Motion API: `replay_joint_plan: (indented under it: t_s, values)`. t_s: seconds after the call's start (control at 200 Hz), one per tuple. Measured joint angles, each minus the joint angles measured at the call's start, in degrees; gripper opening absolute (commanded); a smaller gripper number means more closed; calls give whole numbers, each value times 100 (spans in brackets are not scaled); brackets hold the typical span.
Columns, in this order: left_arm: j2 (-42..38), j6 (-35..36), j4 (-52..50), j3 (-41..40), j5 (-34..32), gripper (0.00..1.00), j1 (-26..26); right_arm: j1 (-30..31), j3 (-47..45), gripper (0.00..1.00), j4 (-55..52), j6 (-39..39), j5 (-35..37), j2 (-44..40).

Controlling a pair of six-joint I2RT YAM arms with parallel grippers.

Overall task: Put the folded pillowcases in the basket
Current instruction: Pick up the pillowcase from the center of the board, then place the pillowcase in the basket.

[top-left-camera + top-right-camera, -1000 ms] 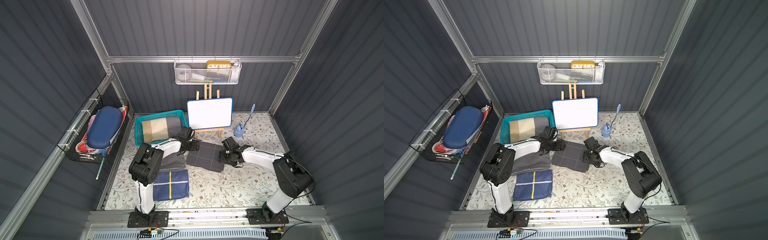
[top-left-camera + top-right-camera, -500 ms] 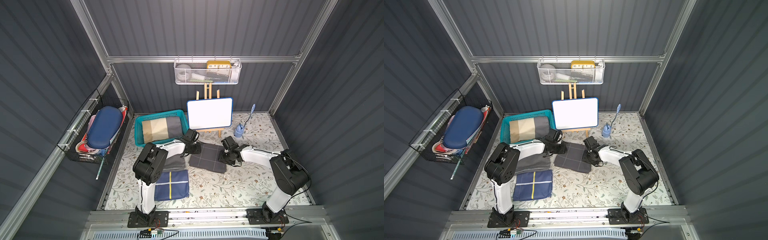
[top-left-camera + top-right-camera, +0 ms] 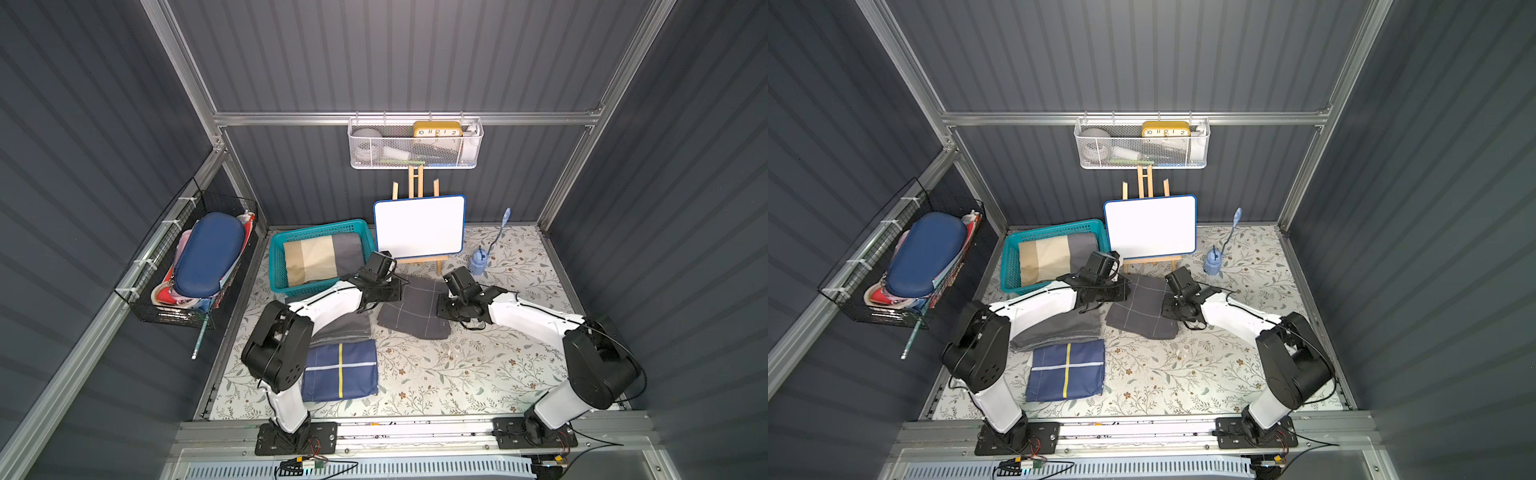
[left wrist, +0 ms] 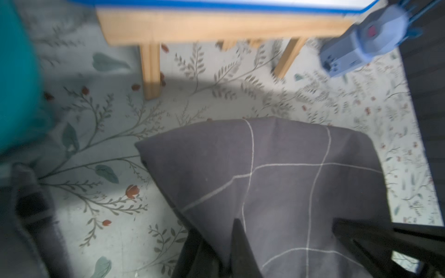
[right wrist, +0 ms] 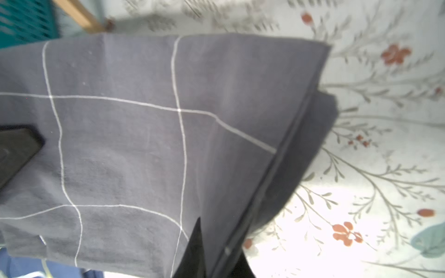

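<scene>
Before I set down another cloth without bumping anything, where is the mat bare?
Bare: the front stretch of floral mat between the navy cloth and the right arm, and the far right corner beside the blue holder. Crowded: the left side (teal basket, grey cloth, left arm) and the middle, where both arms' jaws clamp the checked pillowcase.
</scene>
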Motion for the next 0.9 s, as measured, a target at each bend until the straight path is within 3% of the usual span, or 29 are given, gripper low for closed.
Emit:
replay_joint_plan:
  t_s: [0.27, 0.475, 0.675, 0.795, 0.9]
  values:
    - [-1727, 4, 109, -273, -479, 0, 0, 437, 1069, 5, -310, -457, 348, -573]
    - [-2632, -2, 52, -260, -1626, 0, 0, 758, 2409, 5, -356, -892, 407, -289]
    - [-2542, 87, -286, 302, -2750, 0, 55, 931, 4030, 5, -487, -1209, 367, 793]
    - [-1982, 109, -636, 1178, -2940, 0, 339, 1043, 5075, 4, -603, -1344, 328, 1639]
    - [-1711, 109, -728, 1388, -2868, 0, 807, 1102, 5963, 4, -710, -1408, 264, 2380]
